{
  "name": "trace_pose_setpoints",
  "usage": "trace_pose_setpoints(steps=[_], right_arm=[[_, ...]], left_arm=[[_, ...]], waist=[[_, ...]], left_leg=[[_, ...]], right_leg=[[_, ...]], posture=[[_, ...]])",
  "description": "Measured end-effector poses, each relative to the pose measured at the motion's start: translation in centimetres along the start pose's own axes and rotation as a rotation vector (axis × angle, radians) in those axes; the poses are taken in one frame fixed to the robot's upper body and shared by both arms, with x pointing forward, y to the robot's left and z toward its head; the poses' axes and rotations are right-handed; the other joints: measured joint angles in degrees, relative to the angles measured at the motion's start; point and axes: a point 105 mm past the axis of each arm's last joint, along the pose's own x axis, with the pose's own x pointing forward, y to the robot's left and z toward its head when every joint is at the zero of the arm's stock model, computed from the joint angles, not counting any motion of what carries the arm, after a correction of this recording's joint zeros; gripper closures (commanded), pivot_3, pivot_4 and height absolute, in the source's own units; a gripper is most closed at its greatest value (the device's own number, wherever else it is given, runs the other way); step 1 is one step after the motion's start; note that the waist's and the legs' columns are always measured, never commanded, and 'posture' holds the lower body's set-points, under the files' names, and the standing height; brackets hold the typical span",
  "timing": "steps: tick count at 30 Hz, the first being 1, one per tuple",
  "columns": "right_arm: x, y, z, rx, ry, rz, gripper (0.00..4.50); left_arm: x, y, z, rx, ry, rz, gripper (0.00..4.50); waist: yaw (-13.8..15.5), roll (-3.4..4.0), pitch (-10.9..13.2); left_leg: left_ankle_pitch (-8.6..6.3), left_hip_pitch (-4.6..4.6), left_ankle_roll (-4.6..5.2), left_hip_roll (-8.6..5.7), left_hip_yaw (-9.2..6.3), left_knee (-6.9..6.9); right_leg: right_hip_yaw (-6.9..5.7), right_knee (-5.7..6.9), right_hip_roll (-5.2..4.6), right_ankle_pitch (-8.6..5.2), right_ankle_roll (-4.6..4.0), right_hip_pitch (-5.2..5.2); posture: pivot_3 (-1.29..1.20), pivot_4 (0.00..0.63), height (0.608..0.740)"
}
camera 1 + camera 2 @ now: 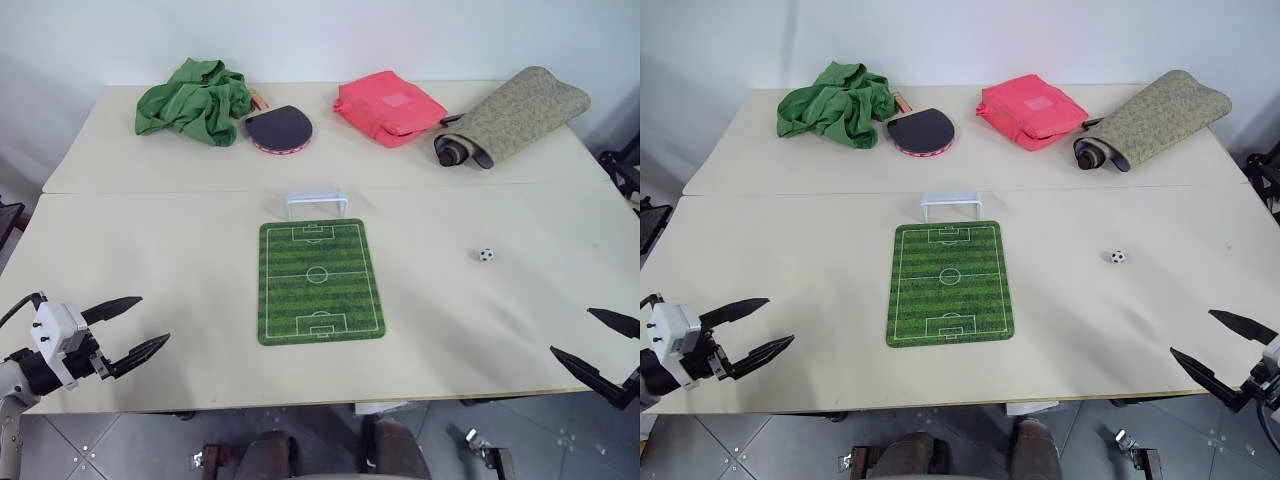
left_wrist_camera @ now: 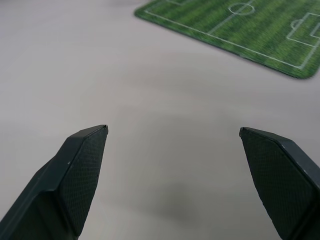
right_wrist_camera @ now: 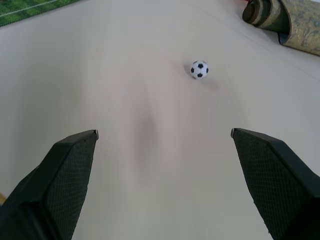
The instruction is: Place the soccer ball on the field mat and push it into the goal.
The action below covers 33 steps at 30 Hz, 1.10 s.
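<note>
The soccer ball (image 1: 486,255) sat by itself on the bare tabletop (image 1: 150,250), off to the right of the field mat (image 1: 319,281) and not touching it. So the first job, putting the ball on the mat, was not done yet. The mat lay flat in the middle of the tabletop with its short edge toward the goal (image 1: 317,203). The goal stood just past that far edge with its open side facing the mat, so a ball rolled straight up the green stripes could go right in. The right pincer (image 1: 595,347) hung near the front right edge of the tabletop with its two black fingers spread wide and nothing between them. It pointed toward the ball, and the ball was well ahead of it, so this looked like the pincer that would go and pick the ball up. The left pincer (image 1: 125,329) hung over the front left part of the tabletop, also wide open and holding nothing. It pointed toward the near corner of the mat, maybe ready to give the ball a push later. Along the back of the tabletop lay a crumpled green cloth (image 1: 194,100), a table tennis paddle (image 1: 278,129), a pink pouch (image 1: 390,107) and a rolled olive-tan mat (image 1: 512,117). They were all well away from the mat and the ball, so they should not get in the way.
</note>
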Motion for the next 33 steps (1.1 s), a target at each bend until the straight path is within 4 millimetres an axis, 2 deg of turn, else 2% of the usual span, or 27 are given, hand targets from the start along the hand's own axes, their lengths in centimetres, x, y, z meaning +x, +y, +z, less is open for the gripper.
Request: trace_pose_setpoints(steps=[5,8,9,11,13,17,21,24,27,33], right_arm=[[0.9,0.3,1.1,0.013,-0.035,0.007,0.05],[1.1,-0.2,1.5,0.085,-0.098,-0.094,0.05],[0.9,-0.8,1.4,0.116,-0.113,-0.151,0.05],[0.7,-1.5,1.6,0.145,-0.129,-0.205,0.05],[0.8,-1.7,1.7,0.164,-0.131,-0.217,0.05],[1.6,-2.7,1.2,0.22,-0.151,-0.265,0.05],[5.0,-3.0,1.6,0.234,-0.152,-0.221,0.05],[7.5,-3.7,1.6,0.222,-0.083,-0.204,0.05],[9.0,-4.7,1.8,0.207,-0.044,-0.2,0.05],[13.0,-5.6,0.0,0.267,0.061,-0.165,0.05]], left_arm=[[0.6,-0.2,0.6,-0.03,-0.027,-0.033,0.0],[2.3,-1.0,3.9,-0.138,-0.176,-0.147,0.0],[3.2,-1.6,5.9,-0.173,-0.257,-0.22,0.0],[4.3,-2.5,8.6,-0.19,-0.34,-0.318,0.0],[5.2,-3.5,9.9,-0.182,-0.37,-0.393,0.0],[6.3,-4.6,10.1,-0.214,-0.366,-0.471,0.0],[6.9,-5.0,10.4,-0.178,-0.361,-0.521,0.0],[7.2,-5.1,9.9,-0.169,-0.339,-0.53,0.0],[7.5,-5.3,9.7,-0.175,-0.345,-0.534,0.0],[7.8,-5.5,9.0,-0.189,-0.325,-0.55,0.0]], waist=[[0.16,0.0,0.0],[0.91,-0.03,0.01],[1.25,-0.02,0.02],[1.39,0.01,0.0],[1.29,0.03,-0.01],[0.54,0.12,-0.03],[-0.23,0.15,-0.02],[-0.23,0.19,0.0],[-0.01,0.19,0.0],[-0.2,0.19,0.01]], left_leg=[[0.0,-0.02,0.0,-0.01,0.0,0.01],[0.0,-0.04,0.0,0.04,-0.15,0.09],[0.0,-0.03,0.0,0.15,-0.16,0.14],[0.0,-0.01,0.0,0.17,-0.14,0.14],[0.01,0.0,-0.01,-0.03,-0.13,0.09],[0.02,-0.01,-0.02,-0.03,0.27,0.09],[0.02,0.06,-0.03,-0.01,0.49,0.14],[0.02,0.02,-0.03,-0.01,0.55,0.15],[0.02,-0.03,-0.03,0.0,0.48,0.13],[0.03,-0.07,-0.03,-0.02,0.48,0.15]], right_leg=[[-0.04,0.01,0.0,0.0,0.0,0.0],[-0.02,0.06,-0.07,0.0,0.0,0.02],[-0.01,0.1,-0.09,0.0,0.01,0.02],[0.02,0.12,-0.08,0.01,0.01,0.03],[0.0,0.11,-0.01,0.0,0.0,0.02],[0.06,0.1,0.07,0.0,0.0,-0.02],[0.15,0.19,0.07,0.0,0.0,-0.02],[0.19,0.2,0.07,0.0,0.0,-0.09],[0.11,0.17,0.07,0.0,0.0,-0.09],[0.06,0.12,0.06,0.01,0.01,-0.08]], posture=[[0.0,0.15,0.74],[0.0,0.15,0.74],[0.0,0.15,0.74],[0.0,0.15,0.74],[0.0,0.15,0.74],[0.0,0.15,0.74],[0.0,0.15,0.74],[0.0,0.15,0.74],[0.0,0.15,0.74],[0.0,0.15,0.74]])
